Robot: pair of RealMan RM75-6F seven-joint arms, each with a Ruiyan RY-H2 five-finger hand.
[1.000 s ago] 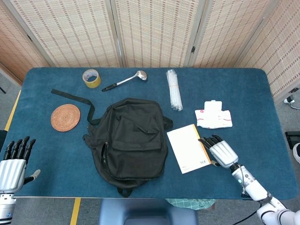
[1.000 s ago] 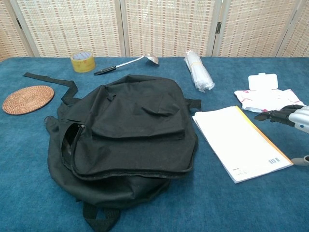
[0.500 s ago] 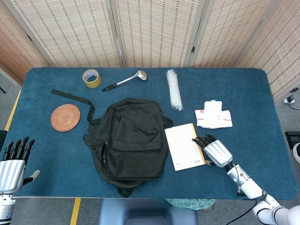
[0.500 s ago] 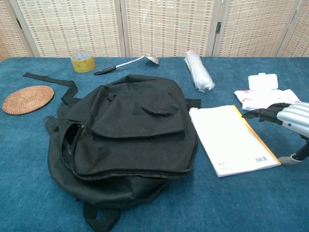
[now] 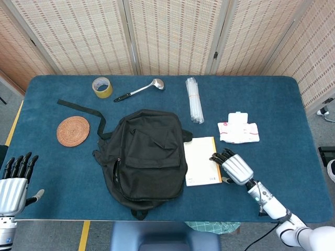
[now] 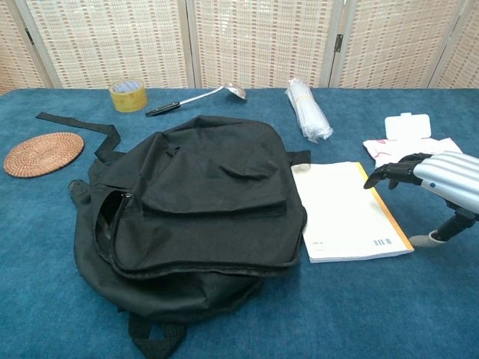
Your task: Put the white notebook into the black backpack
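Observation:
The black backpack [image 5: 144, 154] [image 6: 194, 217] lies flat in the middle of the table, its zipper gaping a little on its left side [image 6: 111, 221]. The white notebook [image 5: 201, 161] [image 6: 344, 209], with a yellow spine edge, lies flat right beside the backpack, its left edge against the bag. My right hand [image 5: 234, 166] [image 6: 438, 176] is at the notebook's right edge, fingers bent down and touching that edge, thumb apart, holding nothing. Low at the left, over the table's front left corner, my left hand [image 5: 14, 183] is open with straight fingers.
A tape roll [image 5: 102, 87], a ladle [image 5: 141, 90] and a clear plastic bundle [image 5: 194, 99] lie along the far side. A woven coaster [image 5: 73, 130] sits at the left, beside the backpack's strap [image 5: 84, 111]. A wipes packet [image 5: 238, 128] lies just beyond my right hand.
My right hand has moved left, pushing the notebook across the table. The notebook has turned straighter and now lies against the backpack. The left hand has not moved.

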